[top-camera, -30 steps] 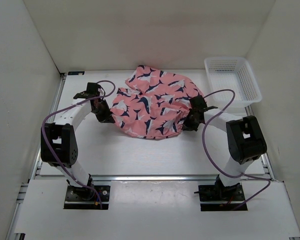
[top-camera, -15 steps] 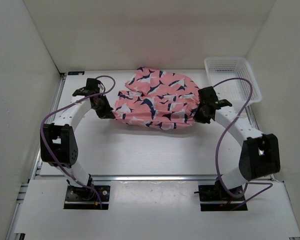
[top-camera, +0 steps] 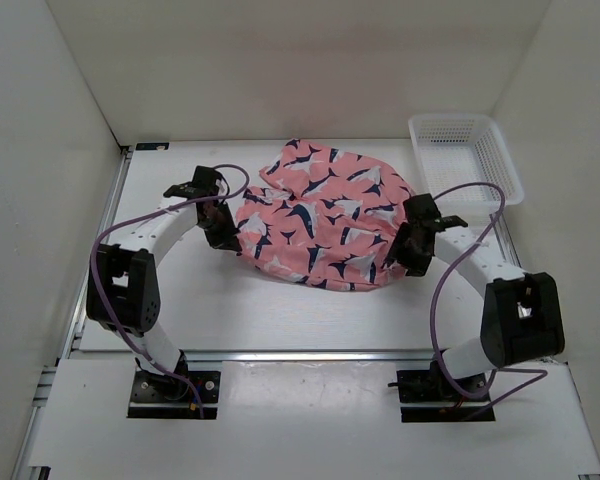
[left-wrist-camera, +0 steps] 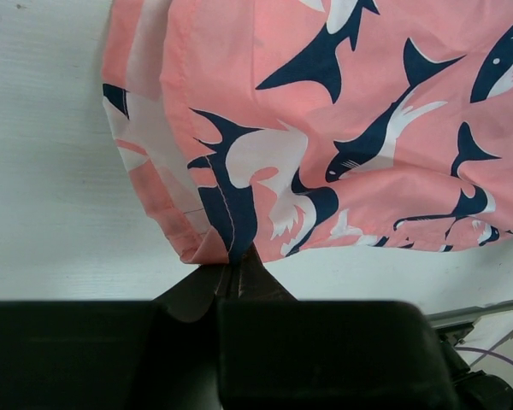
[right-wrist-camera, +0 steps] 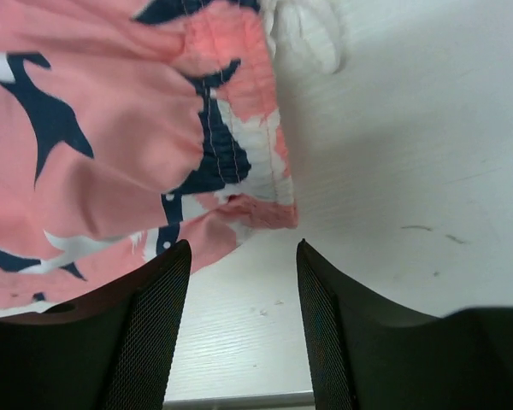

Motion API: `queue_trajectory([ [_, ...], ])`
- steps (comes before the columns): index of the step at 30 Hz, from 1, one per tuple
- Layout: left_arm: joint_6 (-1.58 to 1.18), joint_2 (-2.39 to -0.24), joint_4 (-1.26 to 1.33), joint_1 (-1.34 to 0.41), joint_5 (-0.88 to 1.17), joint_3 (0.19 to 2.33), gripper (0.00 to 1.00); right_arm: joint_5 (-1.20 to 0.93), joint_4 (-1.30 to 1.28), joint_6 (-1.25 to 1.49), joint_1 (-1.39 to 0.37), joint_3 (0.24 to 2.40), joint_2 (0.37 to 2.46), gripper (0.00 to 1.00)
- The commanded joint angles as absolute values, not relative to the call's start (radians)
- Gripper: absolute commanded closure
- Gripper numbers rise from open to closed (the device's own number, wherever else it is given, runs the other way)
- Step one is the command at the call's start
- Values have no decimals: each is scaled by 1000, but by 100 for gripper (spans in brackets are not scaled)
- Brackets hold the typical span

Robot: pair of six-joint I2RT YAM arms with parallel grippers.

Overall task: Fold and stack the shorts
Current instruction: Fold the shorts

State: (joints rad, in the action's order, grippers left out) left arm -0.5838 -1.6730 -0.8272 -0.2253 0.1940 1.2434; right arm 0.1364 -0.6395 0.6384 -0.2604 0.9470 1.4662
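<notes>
Left gripper [left-wrist-camera: 228,272]: pinched shut on a hem corner of the shorts [top-camera: 320,220], which lie bunched mid-table [top-camera: 280,320] between both arms; right gripper [right-wrist-camera: 242,245]: spread wide, the gathered edge just beyond its tips, ungripped; white basket [top-camera: 466,152]: far right, apart. Handling: probably best to seat the right gripper around that edge before lifting, then keep both corners level. Only the wrist views reveal the grip states; the overhead view hides them.

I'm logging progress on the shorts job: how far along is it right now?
Done: nothing finished shows. The shorts lie rumpled on the table, not in a neat fold. In hand: the left gripper is shut on one edge, while the right gripper is open beside the opposite edge, holding nothing. Left: flatten, fold, then stack.
</notes>
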Motion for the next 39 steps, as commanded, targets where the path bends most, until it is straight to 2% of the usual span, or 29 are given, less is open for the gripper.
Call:
queue_trajectory([
  [1,-589,-1663,-819,-236,169,1282,90,26,-553,732,-241,839,1353,42],
  [6,-589,-1663,-819,-236,169,1282,90,-75,-410,828,-212,593,1215,42],
  [9,-589,-1663,-819,-236,169,1282,90,-103,-302,850,-212,529,1181,42],
  [20,-589,-1663,-819,-236,169,1292,90,-58,-135,881,-212,535,1331,44],
  [23,-589,-1663,-819,-236,169,1292,90,-9,-114,902,-202,546,1393,48],
  [25,-589,-1663,-819,-236,169,1292,90,6,-100,902,-202,564,1422,61],
  [26,-589,-1663,-819,-236,169,1292,90,6,-100,902,-202,583,1445,67],
  [27,-589,-1663,-819,-236,169,1292,90,23,-100,902,-202,595,1445,82],
  [29,-589,-1652,-819,-236,169,1292,90,57,-145,902,-202,635,1454,98],
  [33,-566,-1632,-897,-189,169,1380,90,162,-396,771,-202,883,1378,100],
  [36,-545,-1586,-959,-140,155,1550,90,190,-530,646,-193,1056,1338,100],
  [39,-535,-1560,-1043,-89,155,1793,90,173,-641,543,-183,1357,1351,100],
])
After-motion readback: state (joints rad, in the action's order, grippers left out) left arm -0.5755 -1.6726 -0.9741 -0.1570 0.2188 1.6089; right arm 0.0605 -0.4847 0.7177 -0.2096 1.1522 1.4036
